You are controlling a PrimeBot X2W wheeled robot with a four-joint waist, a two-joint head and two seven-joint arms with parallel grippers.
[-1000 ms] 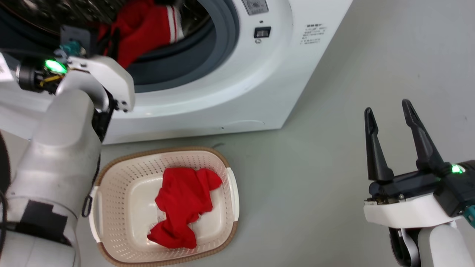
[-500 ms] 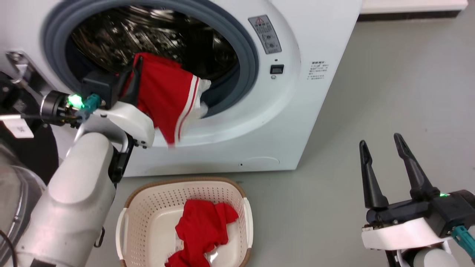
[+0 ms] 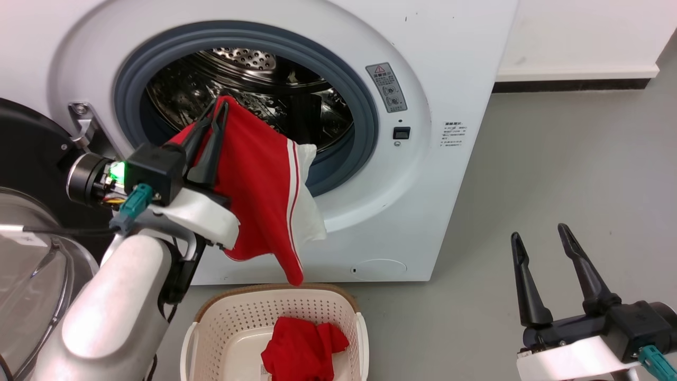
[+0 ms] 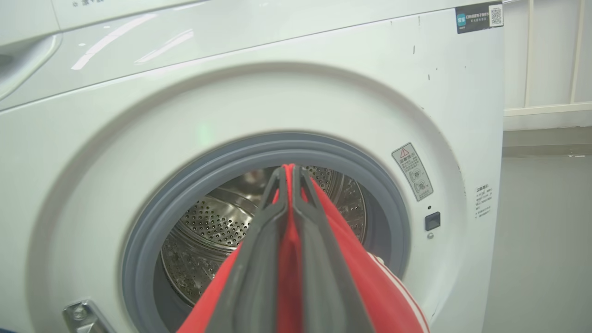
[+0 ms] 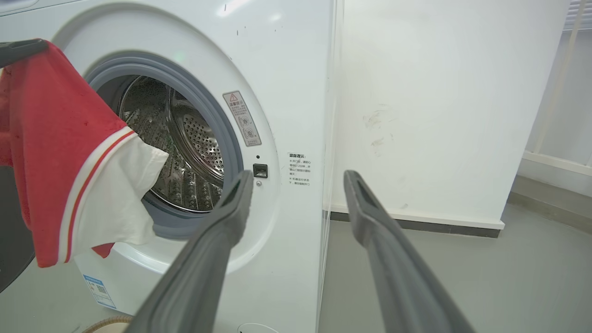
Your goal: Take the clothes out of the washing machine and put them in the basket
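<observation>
Hanging centrally, a red garment [image 3: 259, 180] is clamped by the left gripper [image 3: 219, 105]; a second garment [image 3: 304, 352] is held in the basket [image 3: 275, 290]; right gripper [image 3: 539, 233] spread, empty.

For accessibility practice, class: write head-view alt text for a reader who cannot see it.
The left gripper holds a red garment hanging before the open washing machine, above a basket with a second garment; the right gripper is open.

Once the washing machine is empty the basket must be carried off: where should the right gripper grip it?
Probably the right side handle of the basket, approached from the robot's right: that pale strip stands off the wall facing the open right gripper, while the left gripper, holding the red garment, crowds the other side.
</observation>
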